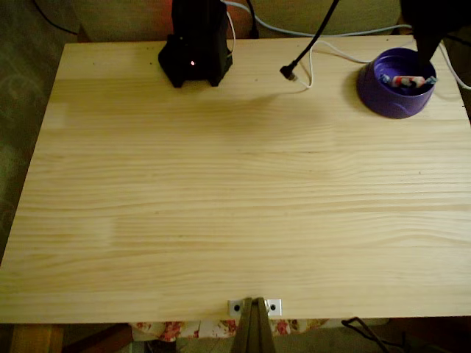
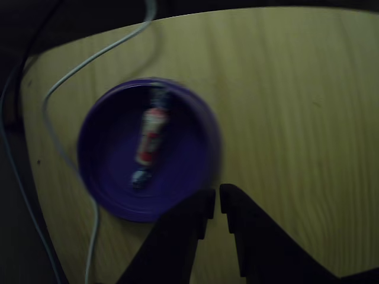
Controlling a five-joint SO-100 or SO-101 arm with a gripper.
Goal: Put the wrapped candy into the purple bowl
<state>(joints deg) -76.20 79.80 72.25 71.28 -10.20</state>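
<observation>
The wrapped candy (image 2: 150, 137) lies loose inside the purple bowl (image 2: 195, 127), w/ one twisted end up near the rim; task looks done. Bowl sits at the desk's (image 1: 221, 191) far right corner in the fixed view, close to the edge. The claw (image 2: 216, 201) hangs just off the bowl's rim, pressed together w/ only a slit, pinching nothing. White cable (image 2: 77, 71) curls beside the bowl. Risk: arm pulling away low could clip the rim, tip or shove the bowl off the corner, or snag the cable.
</observation>
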